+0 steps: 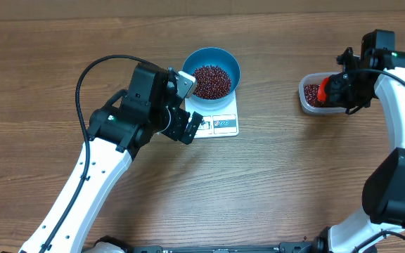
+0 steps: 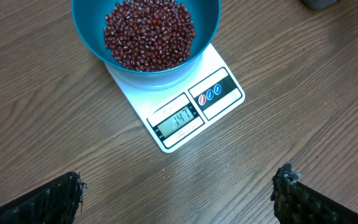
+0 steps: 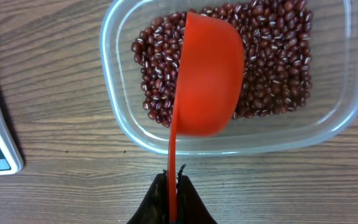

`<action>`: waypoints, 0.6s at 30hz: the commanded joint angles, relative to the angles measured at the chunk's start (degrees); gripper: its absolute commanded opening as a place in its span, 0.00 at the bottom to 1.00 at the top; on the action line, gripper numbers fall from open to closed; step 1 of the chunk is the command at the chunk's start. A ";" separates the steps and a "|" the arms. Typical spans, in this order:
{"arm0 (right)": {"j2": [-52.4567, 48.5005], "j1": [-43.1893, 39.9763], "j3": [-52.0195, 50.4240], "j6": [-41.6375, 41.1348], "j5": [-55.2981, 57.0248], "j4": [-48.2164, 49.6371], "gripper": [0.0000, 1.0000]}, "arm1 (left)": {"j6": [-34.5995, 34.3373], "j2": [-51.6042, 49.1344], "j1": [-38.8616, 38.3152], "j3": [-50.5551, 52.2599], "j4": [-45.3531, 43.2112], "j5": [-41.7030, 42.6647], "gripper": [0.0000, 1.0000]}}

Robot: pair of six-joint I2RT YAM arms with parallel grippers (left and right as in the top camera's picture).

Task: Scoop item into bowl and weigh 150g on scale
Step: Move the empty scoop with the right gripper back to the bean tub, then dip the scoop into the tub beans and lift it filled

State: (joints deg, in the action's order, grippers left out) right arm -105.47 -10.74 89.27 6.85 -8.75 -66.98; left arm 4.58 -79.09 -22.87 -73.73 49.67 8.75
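Blue and deep, the bowl (image 2: 87,28) sits on the back half of the scale (image 2: 166,98), overhanging its edges. It holds a heap of dark red-brown beans (image 2: 149,34) that fills its middle and leaves the upper wall bare. The scale is white and flat and lies on the brown wooden surface (image 1: 294,176). Its display (image 2: 178,118) (beside a small label (image 2: 216,93) with three coloured marks) reads 147 and is not covered by the bowl. The left pincer (image 2: 180,177) hangs over the surface just off the display end of the scale. Its two black fingers (image 2: 55,202) are spread wide apart with nothing between them, and they touch neither scale nor bowl as far as the left wrist view shows. Well apart from the scale, off to its right in the overhead view, stands a clear plastic tub (image 3: 114,112) with rounded corners, its floor covered by more of the same beans. The right pincer (image 3: 173,186) is closed tight on the thin handle (image 3: 174,149) of a red-orange scoop (image 3: 207,81). The scoop's cup hangs over the tub, above the beans there, turned so that its rounded back faces the wrist camera. Whether it carries any beans or touches the layer below cannot be told.
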 commanded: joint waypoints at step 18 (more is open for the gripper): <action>-5.99 -0.04 -0.09 -0.50 -4.02 1.75 0.04 | -0.74 0.33 -0.02 0.11 -0.22 -0.35 1.00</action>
State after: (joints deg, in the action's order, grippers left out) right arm -111.24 -10.74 89.27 6.39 -10.79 -65.41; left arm 4.58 -79.09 -22.87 -73.73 49.67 8.75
